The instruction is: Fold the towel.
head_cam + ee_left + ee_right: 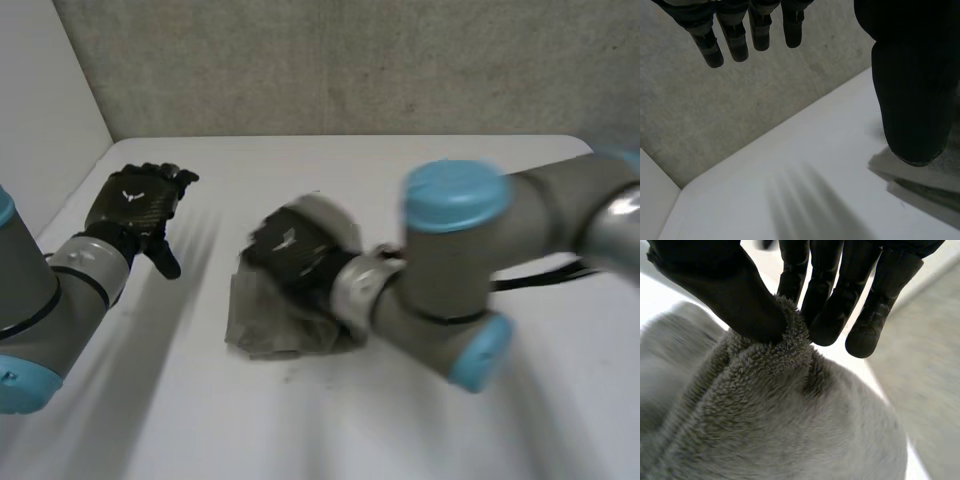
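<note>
1. We see the right hand (725,285) clamped on the towel (780,420). Its thumb presses a raised ridge of the grey pile against the fingers (825,305), which sit close together and nearly straight.
2. The rest of the towel spreads out below that pinch, under the palm.
3. In the head view we find the right hand (295,255) holding the towel (265,325) up over the white table (300,420). Cloth shows past the fingertips and beneath the wrist.
4. Our left hand (140,205) hovers well apart from the towel, fingers relaxed and holding nothing.
5. In the left wrist view its fingers (735,42) hang straight, side by side, with the thumb set wide apart from them. Bare table (790,170) lies beneath the fingertips.
6. Just past the thumb tip we make out an edge of the towel (935,177).
7. Beyond the left fingertips rises a grey wall (740,110).
</note>
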